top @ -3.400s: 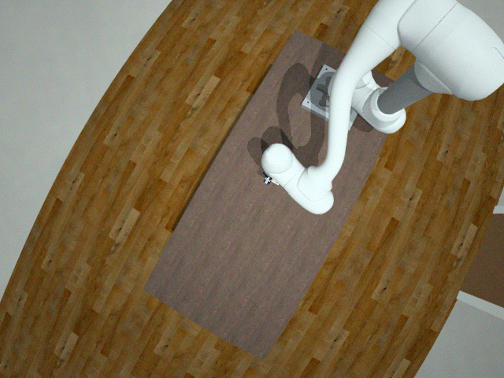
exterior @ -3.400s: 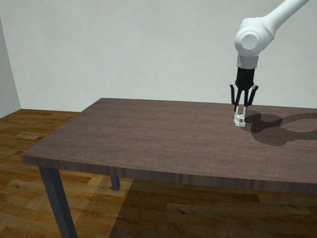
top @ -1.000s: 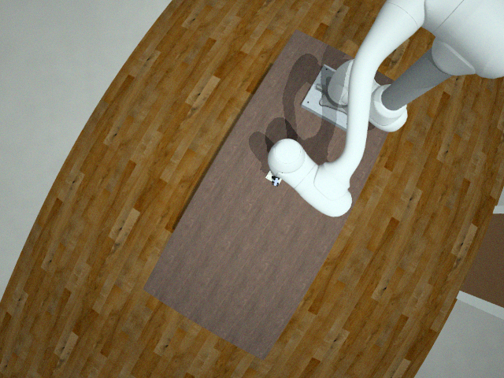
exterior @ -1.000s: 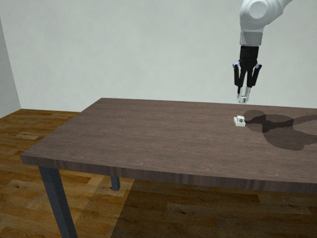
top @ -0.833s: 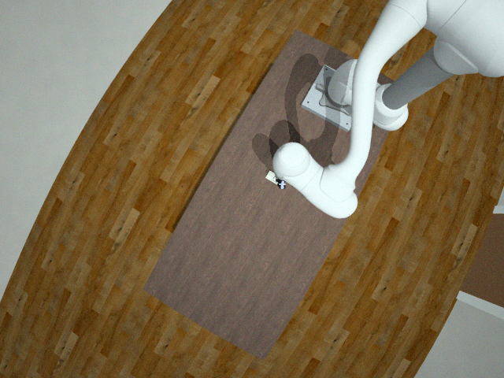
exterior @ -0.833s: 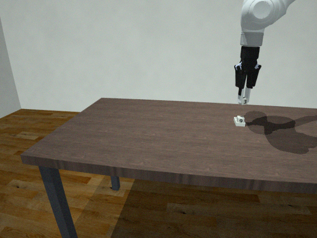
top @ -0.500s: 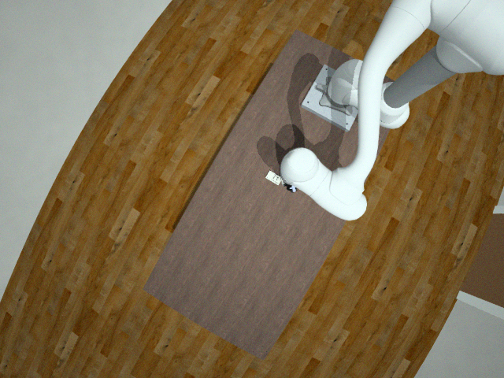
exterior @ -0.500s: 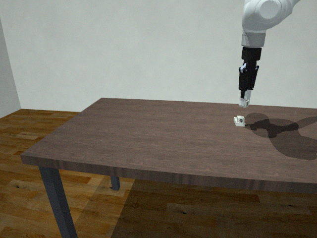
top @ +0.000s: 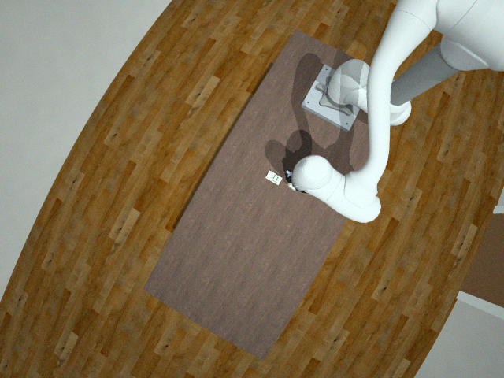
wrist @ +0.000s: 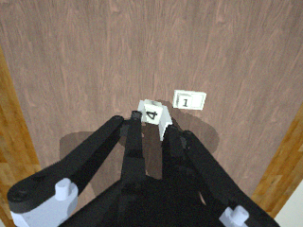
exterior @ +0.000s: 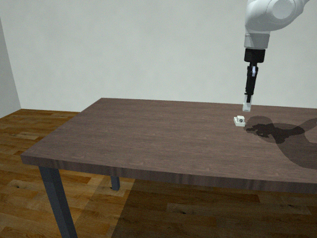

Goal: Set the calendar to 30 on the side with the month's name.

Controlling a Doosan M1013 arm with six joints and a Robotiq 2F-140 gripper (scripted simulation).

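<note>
Gripper pointing down w/ cube, above tbl, near tray.

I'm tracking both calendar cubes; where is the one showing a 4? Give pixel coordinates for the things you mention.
In the wrist view, the 4 cube (wrist: 152, 113) is between the gripper's jaws, left of the tray (wrist: 197, 108).

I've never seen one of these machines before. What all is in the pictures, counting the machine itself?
number cube in the tray: one, white, in one half of the tray
number cube off the table: one, white, between the fingertips
tray: one, white, on the table
table: one, brown top, grey legs, on the wooden floor
wooden floor: one, orange-brown, beneath the table
walls: pale grey, beyond the floor
base plate: one, light grey, on the table
arm: one, white and grey, above the table
gripper: one, black with pale fingertips, shut on the second cube
</note>
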